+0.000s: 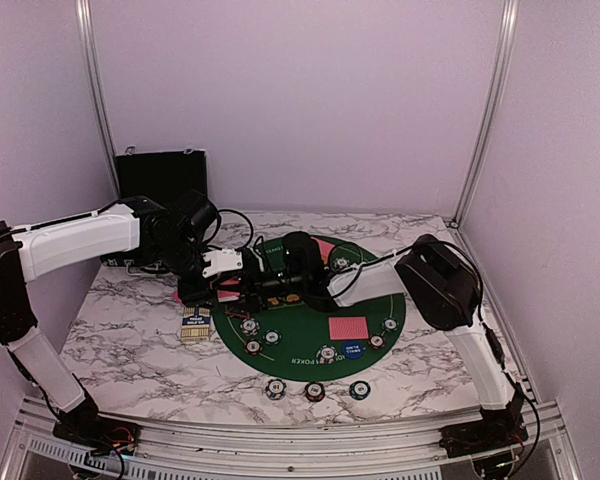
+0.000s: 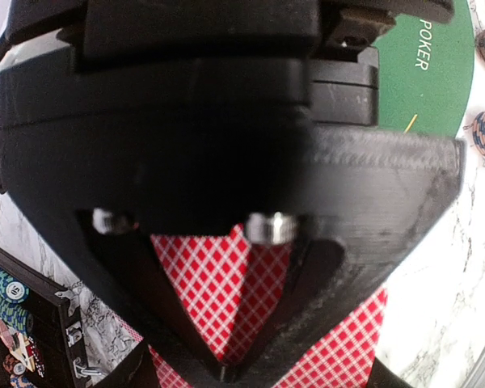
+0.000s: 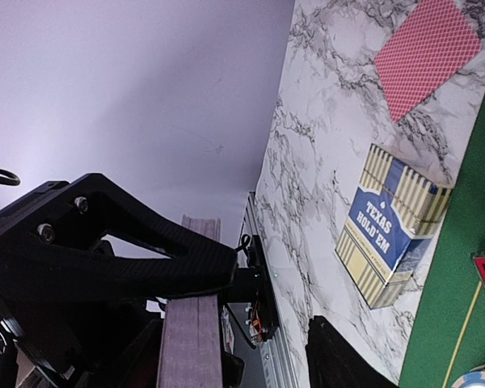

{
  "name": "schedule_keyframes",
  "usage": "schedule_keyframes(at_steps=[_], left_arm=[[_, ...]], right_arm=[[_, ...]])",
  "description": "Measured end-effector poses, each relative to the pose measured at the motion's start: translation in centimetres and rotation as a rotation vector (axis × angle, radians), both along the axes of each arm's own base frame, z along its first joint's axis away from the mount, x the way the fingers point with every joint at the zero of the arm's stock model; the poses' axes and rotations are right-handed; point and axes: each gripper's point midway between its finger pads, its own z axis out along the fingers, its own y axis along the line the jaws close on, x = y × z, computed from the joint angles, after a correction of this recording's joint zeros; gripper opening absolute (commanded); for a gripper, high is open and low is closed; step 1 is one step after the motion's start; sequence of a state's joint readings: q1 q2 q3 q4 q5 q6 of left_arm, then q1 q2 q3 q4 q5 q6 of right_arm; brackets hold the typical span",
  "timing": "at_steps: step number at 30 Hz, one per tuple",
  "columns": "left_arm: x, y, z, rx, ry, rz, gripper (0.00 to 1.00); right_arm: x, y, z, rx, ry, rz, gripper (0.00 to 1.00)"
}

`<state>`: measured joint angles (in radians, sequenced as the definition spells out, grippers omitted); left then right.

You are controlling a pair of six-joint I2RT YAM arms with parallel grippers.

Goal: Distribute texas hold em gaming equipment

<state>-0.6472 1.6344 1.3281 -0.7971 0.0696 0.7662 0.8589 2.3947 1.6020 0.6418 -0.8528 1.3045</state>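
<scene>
My left gripper [image 2: 222, 370] is shut on a stack of red-backed playing cards [image 2: 200, 279] and holds it above the left rim of the green poker mat [image 1: 280, 352]. The right gripper [image 3: 284, 323] reaches in from the right to that same stack [image 3: 192, 347], seen edge-on. One of its fingers [image 3: 145, 259] rests against the stack and the other stands well apart, so it is open. Two red cards [image 1: 348, 328] and a blue button disc [image 1: 352, 350] lie on the mat among several poker chips [image 1: 327, 353]. Three chips [image 1: 314, 390] sit in front of the mat.
A blue and cream Texas Hold'em card box [image 1: 197, 322] lies on the marble left of the mat. A loose red card [image 3: 427, 52] lies beyond the box. The black hinged case [image 1: 160, 175] stands open at the back left, with chips [image 2: 4, 291] inside.
</scene>
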Motion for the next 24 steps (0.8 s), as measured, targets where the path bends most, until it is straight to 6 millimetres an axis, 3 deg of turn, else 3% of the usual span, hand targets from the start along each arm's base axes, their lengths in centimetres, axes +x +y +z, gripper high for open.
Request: schedule_keyframes(at_steps=[24], left_arm=[[0.1, 0.3, -0.1, 0.014, -0.007, 0.005, 0.03]], right_arm=[[0.7, -3.0, 1.3, -0.019, -0.04, -0.041, 0.29]])
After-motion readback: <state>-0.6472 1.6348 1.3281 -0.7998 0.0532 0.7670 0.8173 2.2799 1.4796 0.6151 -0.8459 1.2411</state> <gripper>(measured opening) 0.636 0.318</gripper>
